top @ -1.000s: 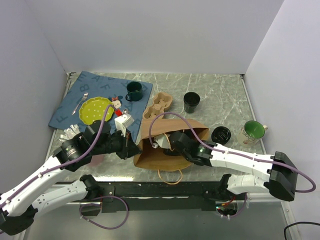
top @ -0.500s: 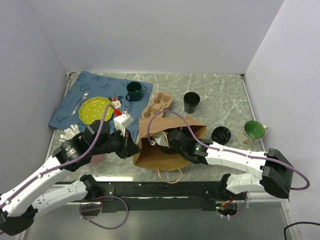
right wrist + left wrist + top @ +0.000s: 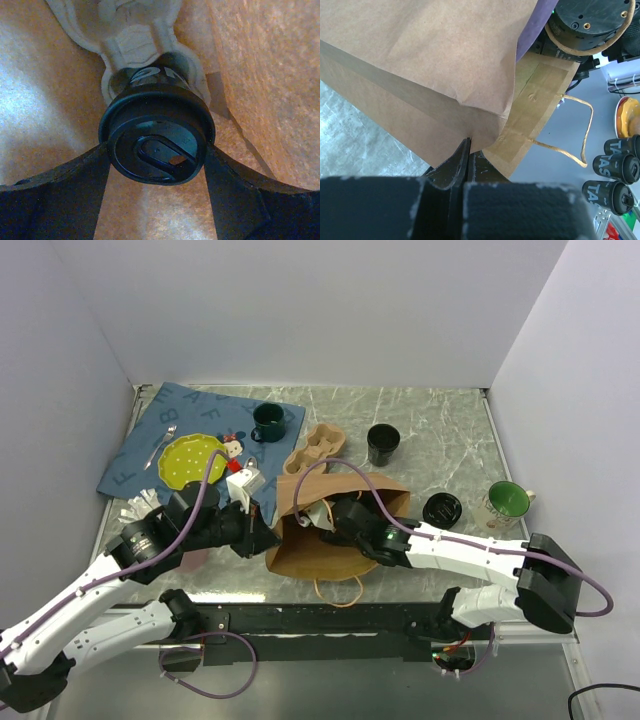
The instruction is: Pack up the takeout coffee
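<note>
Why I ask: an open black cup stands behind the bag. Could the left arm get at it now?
Probably not: the left gripper is shut on the edge of the paper bag, and that bag stands between it and the open black cup.

Brown paper bag point(image 3: 320, 555) standing upright mid-worktop point(image 3: 440, 420), left gripper point(image 3: 264, 537) right up against its left edge, and the right arm point(image 3: 450, 548) is buried in the open mouth, tip out of sight. Behind the bag sit a pulp cup carrier point(image 3: 316, 448) and an open black cup point(image 3: 382, 444). Off to the right, a round black lid point(image 3: 441, 508) and a green-lined mug point(image 3: 505, 502).
</note>
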`<control>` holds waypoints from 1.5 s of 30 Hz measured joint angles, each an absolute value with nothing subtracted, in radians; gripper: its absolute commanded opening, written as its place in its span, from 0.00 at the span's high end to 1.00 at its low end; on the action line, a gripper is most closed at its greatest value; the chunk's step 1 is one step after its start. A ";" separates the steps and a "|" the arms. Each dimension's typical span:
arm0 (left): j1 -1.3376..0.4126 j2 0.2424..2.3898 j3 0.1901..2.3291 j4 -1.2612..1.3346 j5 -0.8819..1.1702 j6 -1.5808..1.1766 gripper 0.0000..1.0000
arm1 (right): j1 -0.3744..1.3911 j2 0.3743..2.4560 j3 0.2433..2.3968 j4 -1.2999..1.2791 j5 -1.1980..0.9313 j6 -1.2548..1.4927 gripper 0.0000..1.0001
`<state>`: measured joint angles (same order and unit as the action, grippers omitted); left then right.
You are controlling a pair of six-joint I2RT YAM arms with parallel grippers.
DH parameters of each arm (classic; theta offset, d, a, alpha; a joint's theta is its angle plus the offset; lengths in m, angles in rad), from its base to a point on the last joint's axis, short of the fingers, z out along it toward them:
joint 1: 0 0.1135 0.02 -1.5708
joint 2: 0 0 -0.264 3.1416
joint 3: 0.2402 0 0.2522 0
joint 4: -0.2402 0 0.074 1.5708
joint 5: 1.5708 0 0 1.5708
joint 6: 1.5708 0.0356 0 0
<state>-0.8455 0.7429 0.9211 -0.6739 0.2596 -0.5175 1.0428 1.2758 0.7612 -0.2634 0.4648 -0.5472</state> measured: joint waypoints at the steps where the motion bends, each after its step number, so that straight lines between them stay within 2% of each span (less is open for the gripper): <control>1: -0.846 0.743 0.920 -0.673 0.260 -0.517 0.99 | 1.043 1.278 0.762 -0.262 0.467 -0.545 0.73; 19: -0.843 0.751 0.920 -0.672 0.245 -0.517 0.99 | 1.021 1.318 0.767 -0.209 0.468 -0.542 0.63; 21: -0.843 0.751 0.920 -0.672 0.245 -0.516 0.99 | 1.018 1.322 0.769 -0.205 0.466 -0.543 0.59; 24: -0.842 0.751 0.920 -0.671 0.239 -0.516 0.99 | 1.012 1.331 0.776 -0.202 0.463 -0.544 0.46; 25: -0.841 0.751 0.920 -0.671 0.239 -0.516 0.99 | 1.009 1.334 0.780 -0.202 0.461 -0.543 0.38; 28: -0.841 0.751 0.920 -0.670 0.238 -0.516 0.99 | 1.005 1.336 0.785 -0.205 0.457 -0.543 0.30; 36: -0.841 0.760 0.921 -0.667 0.244 -0.515 0.99 | 1.000 1.322 0.795 -0.245 0.454 -0.533 0.22; 39: -0.841 0.771 0.928 -0.669 0.249 -0.508 0.99 | 0.997 1.315 0.805 -0.278 0.454 -0.532 0.14; 45: -0.841 0.803 0.962 -0.677 0.257 -0.491 0.99 | 0.988 1.300 0.836 -0.355 0.447 -0.518 0.13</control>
